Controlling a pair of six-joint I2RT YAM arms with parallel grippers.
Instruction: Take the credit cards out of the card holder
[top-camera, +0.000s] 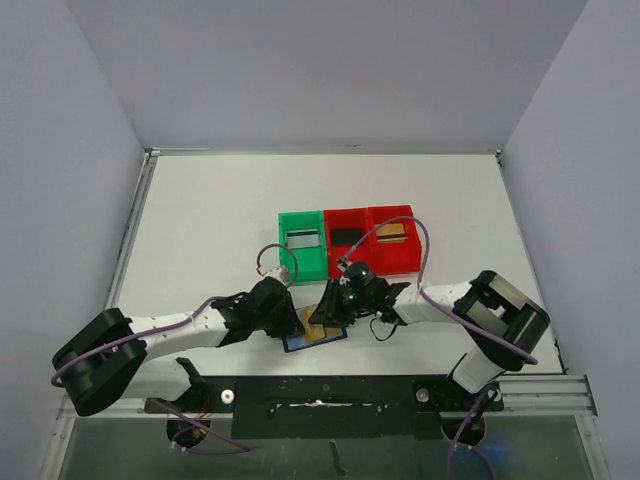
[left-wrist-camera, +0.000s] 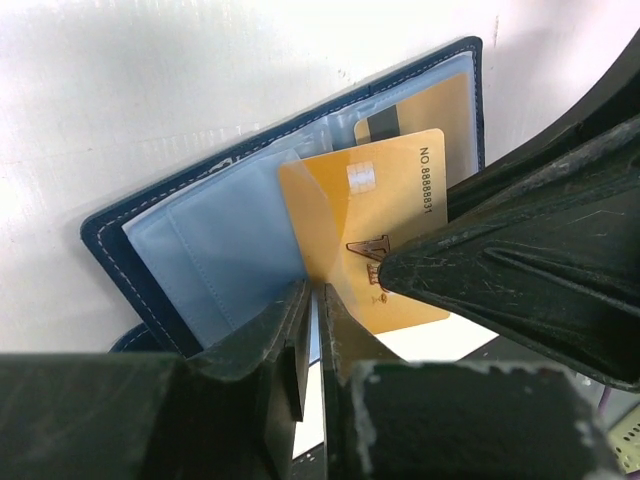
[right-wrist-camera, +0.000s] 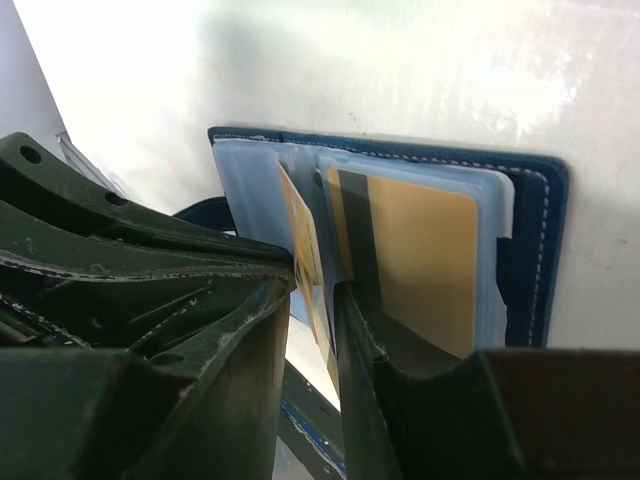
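The dark blue card holder lies open near the table's front edge, its blue-grey pockets facing up. A gold credit card sticks most of the way out of a pocket and is tilted up on edge. My right gripper is part open around it. A second gold card with a dark stripe stays in a clear pocket. My left gripper is shut on the edge of the tilted card.
A green bin and two red bins stand in a row just behind the holder, each with a card inside. The black rail of the arm bases runs right in front.
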